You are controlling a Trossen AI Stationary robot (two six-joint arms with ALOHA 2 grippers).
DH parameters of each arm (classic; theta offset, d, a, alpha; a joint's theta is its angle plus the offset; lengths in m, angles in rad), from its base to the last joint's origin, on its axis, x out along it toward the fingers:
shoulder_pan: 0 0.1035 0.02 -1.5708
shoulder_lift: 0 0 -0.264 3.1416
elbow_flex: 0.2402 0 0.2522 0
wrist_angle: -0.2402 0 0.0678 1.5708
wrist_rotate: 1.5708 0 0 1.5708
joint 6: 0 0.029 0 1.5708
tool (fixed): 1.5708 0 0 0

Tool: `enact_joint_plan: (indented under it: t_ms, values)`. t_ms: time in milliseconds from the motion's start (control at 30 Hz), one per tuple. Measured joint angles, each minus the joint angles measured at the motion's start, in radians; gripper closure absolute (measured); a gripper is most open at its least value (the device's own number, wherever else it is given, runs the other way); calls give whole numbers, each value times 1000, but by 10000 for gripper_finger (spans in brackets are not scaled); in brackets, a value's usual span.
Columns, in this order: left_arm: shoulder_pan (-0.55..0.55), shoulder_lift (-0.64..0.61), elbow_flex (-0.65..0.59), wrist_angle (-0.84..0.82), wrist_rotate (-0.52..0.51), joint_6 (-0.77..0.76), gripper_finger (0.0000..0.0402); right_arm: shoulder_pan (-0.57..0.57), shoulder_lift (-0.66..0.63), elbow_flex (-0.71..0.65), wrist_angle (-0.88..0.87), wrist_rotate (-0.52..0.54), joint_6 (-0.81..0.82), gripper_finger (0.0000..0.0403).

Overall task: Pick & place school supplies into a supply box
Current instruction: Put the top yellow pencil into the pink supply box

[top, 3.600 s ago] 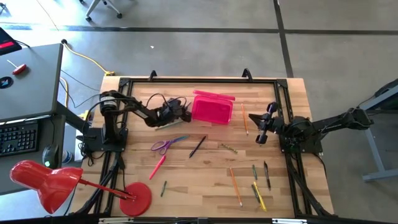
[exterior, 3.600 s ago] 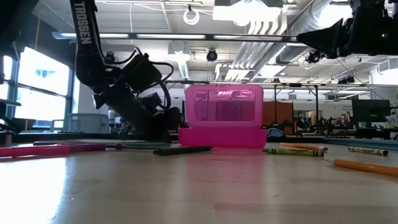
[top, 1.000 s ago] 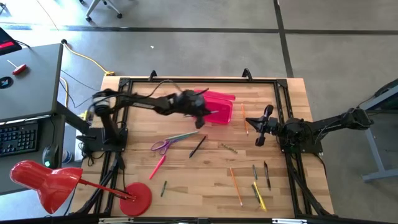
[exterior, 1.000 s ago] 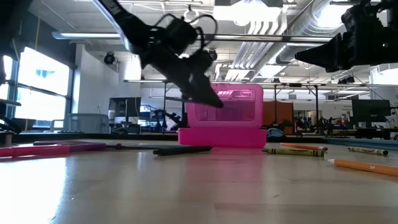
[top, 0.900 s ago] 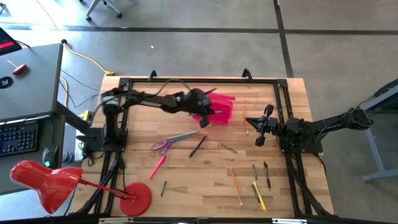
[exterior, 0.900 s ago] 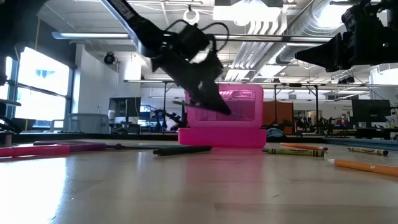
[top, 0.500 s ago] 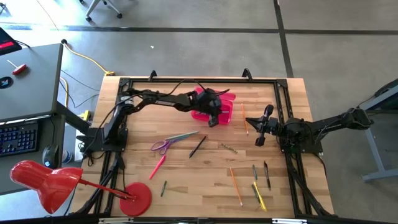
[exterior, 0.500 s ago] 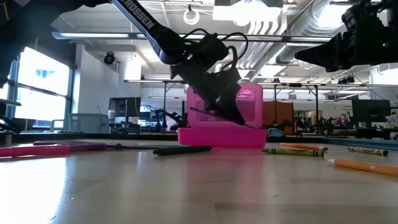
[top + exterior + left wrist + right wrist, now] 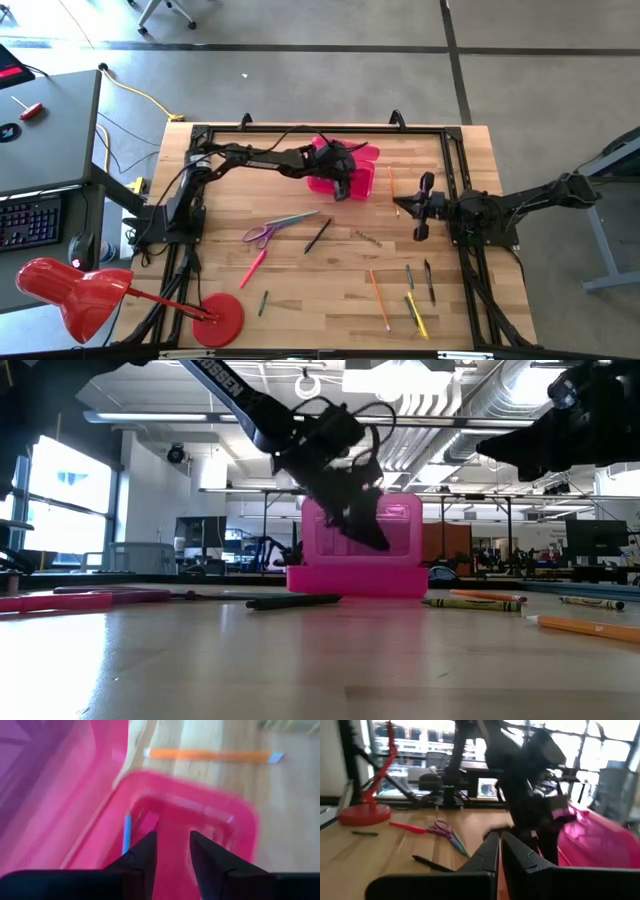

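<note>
Several supplies, near edge: an orange pencil [image 9: 379,299], a yellow pencil [image 9: 416,315], a green pen [image 9: 409,276] and a black pen [image 9: 429,281] lie loose on the wooden table [image 9: 300,300] toward the right; a short dark green crayon [image 9: 263,302] lies near the red lamp base [image 9: 220,317].
Mid table: purple-handled scissors [image 9: 262,234] lie flat, with a pink pen [image 9: 252,268] just nearer and a black marker [image 9: 318,235] to their right; a small green-and-yellow crayon [image 9: 366,238] lies right of the marker.
Right gripper [image 9: 420,207]: held above the table right of the box, fingers close together with only a thin slit between them in its wrist view [image 9: 500,851], holding nothing.
Orange pencil by the box [image 9: 391,187]: flat on the wood between the box and the right gripper.
Supply box [image 9: 361,182]: bright pink, at the far middle of the table, lid [image 9: 400,525] standing open upright.
Left gripper [image 9: 343,186]: reaching down over the open box; fingers [image 9: 145,857] apart, empty.
Inside the box: a thin light-blue stick [image 9: 126,832] lies along the wall.
</note>
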Motion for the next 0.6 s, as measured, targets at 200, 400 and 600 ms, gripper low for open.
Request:
enact_joint_plan:
  t_ms: [200,400,600]
  values:
    - [0,-101,0,-50,58,15,286,20,89,0,-65,68,205,392]
    - [0,-198,1,-58,135,25,307,57,197,1,-132,164,285,359]
    - [0,-215,1,-100,66,43,309,59,243,26,-155,457,237,314]
